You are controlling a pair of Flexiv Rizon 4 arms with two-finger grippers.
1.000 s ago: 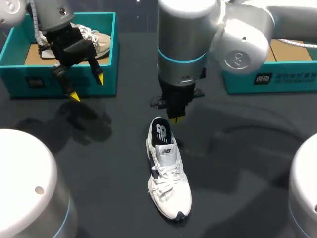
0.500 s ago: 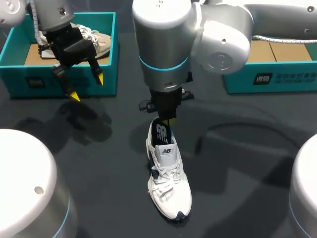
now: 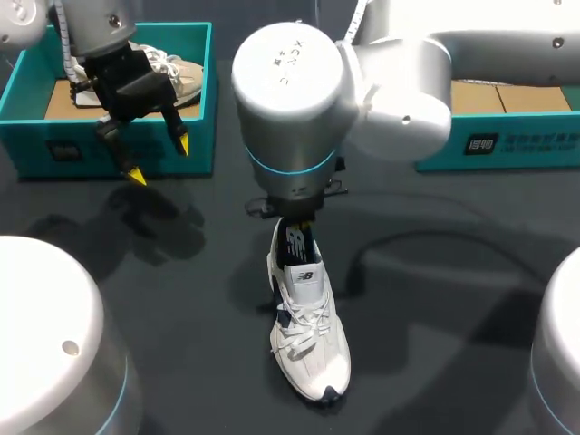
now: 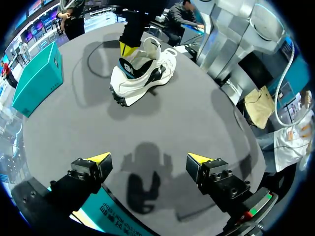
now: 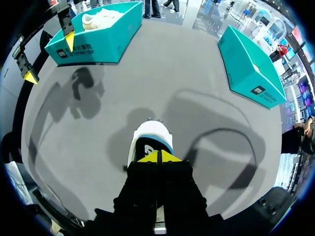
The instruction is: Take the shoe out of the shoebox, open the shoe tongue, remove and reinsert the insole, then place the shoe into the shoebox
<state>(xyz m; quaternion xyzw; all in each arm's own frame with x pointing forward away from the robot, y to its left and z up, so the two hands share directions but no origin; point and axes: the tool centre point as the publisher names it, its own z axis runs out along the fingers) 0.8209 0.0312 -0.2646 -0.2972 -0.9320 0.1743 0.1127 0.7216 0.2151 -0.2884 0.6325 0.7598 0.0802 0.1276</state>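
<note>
A white sneaker [image 3: 309, 319] with a dark insole lies on the dark table, toe toward the near edge. My right arm reaches past the middle. Its gripper [image 3: 297, 221] hangs over the shoe's heel opening, shut, with the yellow tips pressed together. In the right wrist view the gripper's tips are over the heel [image 5: 150, 133] opening; whether it touches the insole I cannot tell. My left gripper [image 3: 159, 159] hangs open and empty in front of the teal shoebox [image 3: 27, 136]. In the left wrist view the gripper [image 4: 148, 160] is far from the sneaker [image 4: 142, 73].
The left shoebox holds a second, beige shoe [image 3: 181, 77]. Another teal box [image 3: 507, 136] stands at the back right. Two white arm bases [image 3: 45, 335] fill the near corners.
My right arm has swung left and come down, bringing its shut gripper from behind the sneaker to the heel opening. The left arm and the sneaker have not moved.
</note>
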